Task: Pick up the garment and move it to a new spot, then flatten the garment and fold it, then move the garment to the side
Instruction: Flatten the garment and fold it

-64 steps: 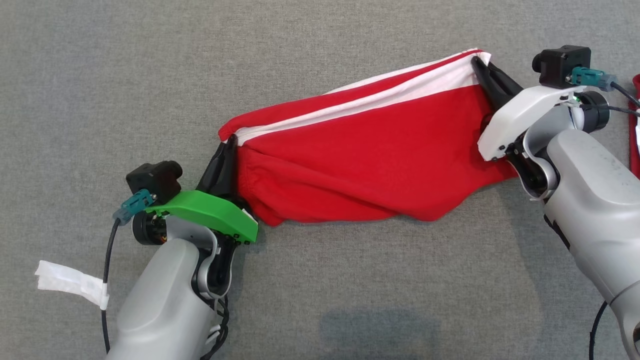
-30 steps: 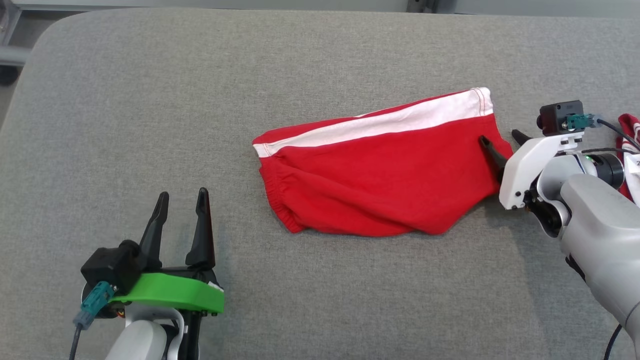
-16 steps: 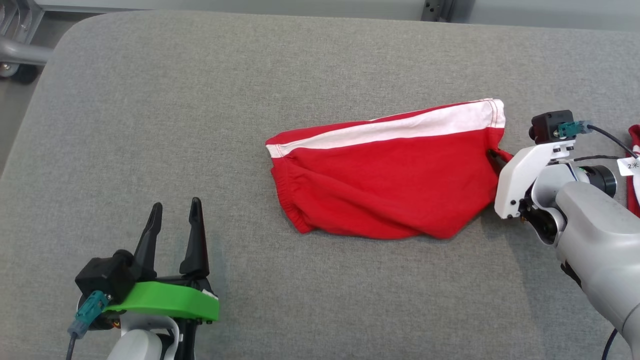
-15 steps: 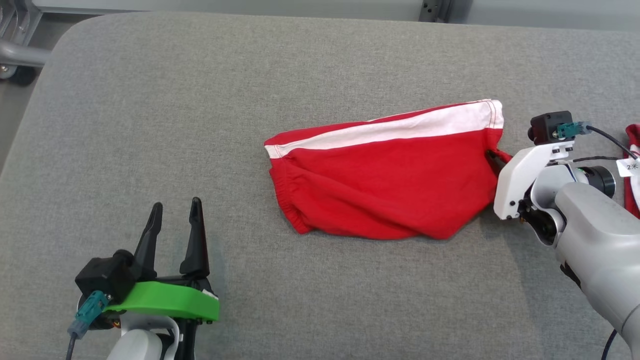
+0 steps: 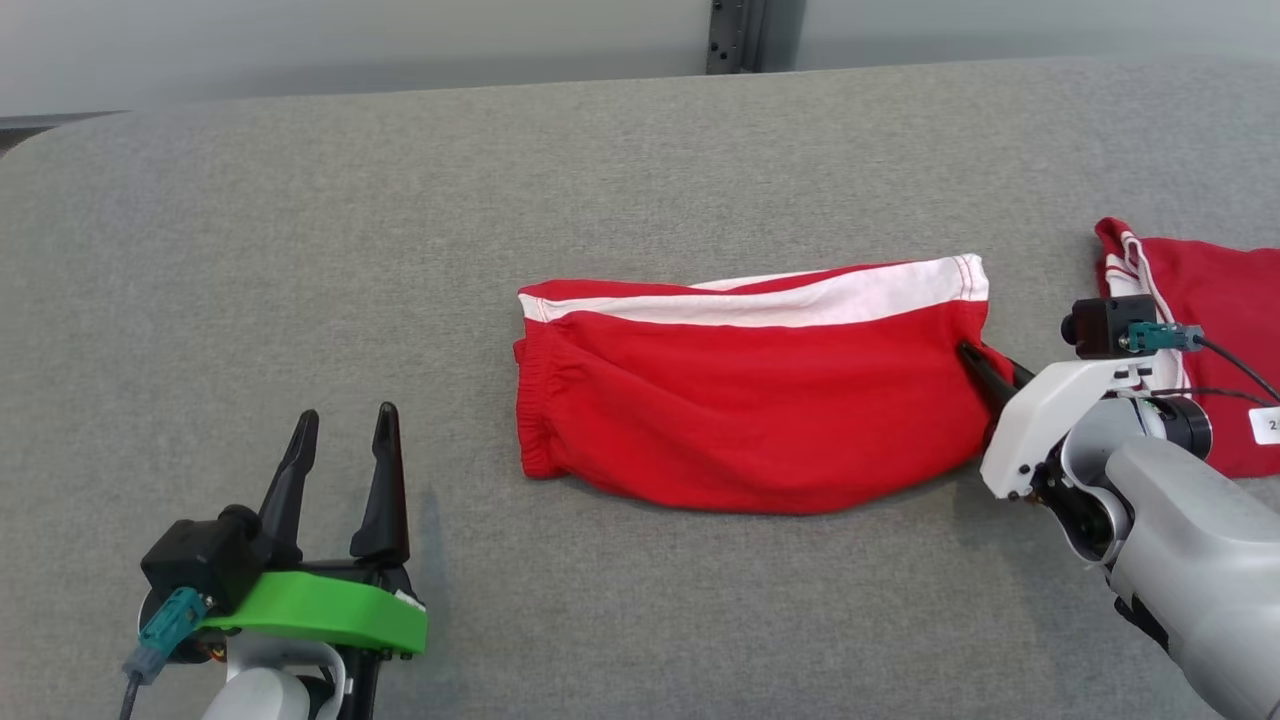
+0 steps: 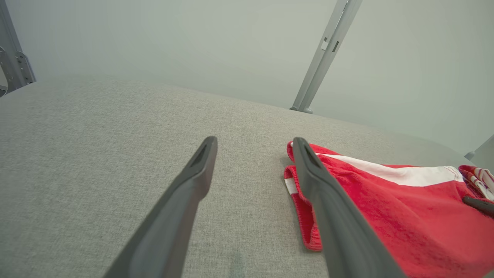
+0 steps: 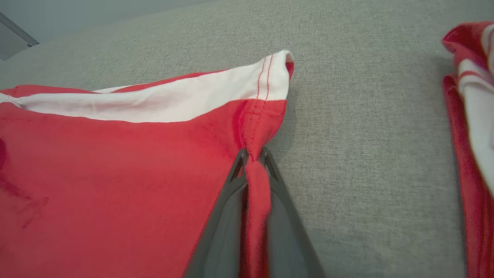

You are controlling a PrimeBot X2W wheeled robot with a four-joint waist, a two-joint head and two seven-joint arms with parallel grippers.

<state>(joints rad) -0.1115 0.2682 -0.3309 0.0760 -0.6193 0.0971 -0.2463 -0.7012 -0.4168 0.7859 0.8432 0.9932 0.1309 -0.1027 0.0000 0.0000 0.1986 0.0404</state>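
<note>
Red shorts (image 5: pixel 750 400) lie flat mid-bench on the grey fabric-covered bench (image 5: pixel 300 250) — white side stripe along the far edge, gathered elastic waistband at the robot's left end, stitched leg hem at the right end. Right claw (image 7: pixel 252 154) is clenched on that hem: its wrist cam shows a pinch of red cloth bunched between the two dark fingers, just below where the white stripe ends, fabric puckering toward the grip. In the head view the rt arm comes in from the lower right, fingers pointing up-left into the shorts' right edge. Left claw (image 5: pixel 346 415) sits at lower left, well apart from the shorts, fingers spread wide — released. A 2nd red-and-white garment (image 5: pixel 1220 300) lies near the bench's right side, behind the rt wrist, apart from the shorts. Grey metal post (image 5: pixel 735 35) stands beyond the far edge.
</note>
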